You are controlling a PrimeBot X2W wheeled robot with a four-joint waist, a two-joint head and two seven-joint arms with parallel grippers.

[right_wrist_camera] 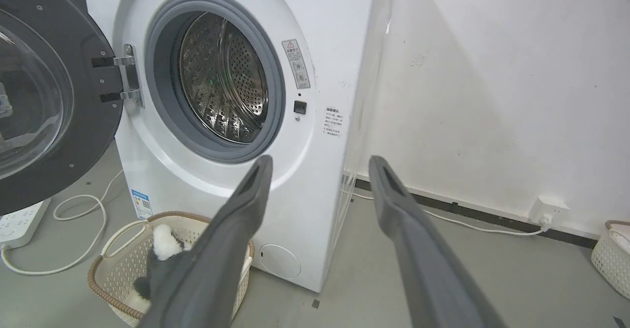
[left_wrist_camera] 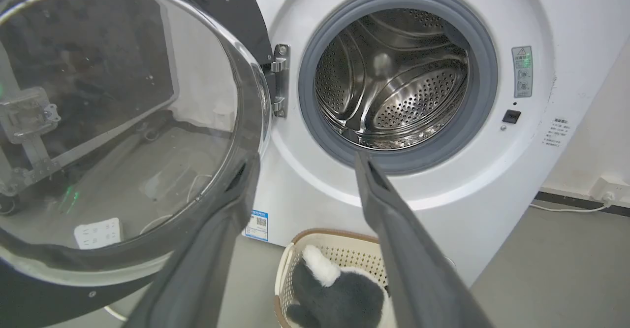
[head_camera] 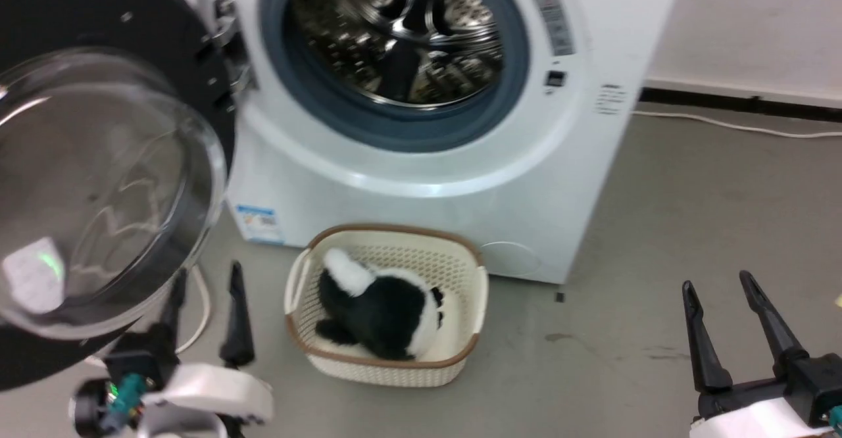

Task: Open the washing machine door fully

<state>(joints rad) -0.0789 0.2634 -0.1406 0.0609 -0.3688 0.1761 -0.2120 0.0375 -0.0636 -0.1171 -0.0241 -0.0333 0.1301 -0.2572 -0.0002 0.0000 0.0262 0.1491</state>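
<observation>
One washing machine door [head_camera: 99,181], swung wide left of the drum [head_camera: 401,30] on its metal hinge [head_camera: 227,50], likely heavy and rigid, glass bowl [left_wrist_camera: 113,121] slippery, best pushed at the black rim [head_camera: 164,37]; left pincer [head_camera: 206,277] and right pincer [head_camera: 716,280] both spread, empty.

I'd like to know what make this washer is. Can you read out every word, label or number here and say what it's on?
Nothing can be read; all text is too small or blurred.
Unreadable: grey warning sticker with a triangle sign, right of the drum opening.
Unreadable: printed lines near the washing machine front's right edge.
Unreadable: blue-and-white sticker, lower left of the front.
</observation>
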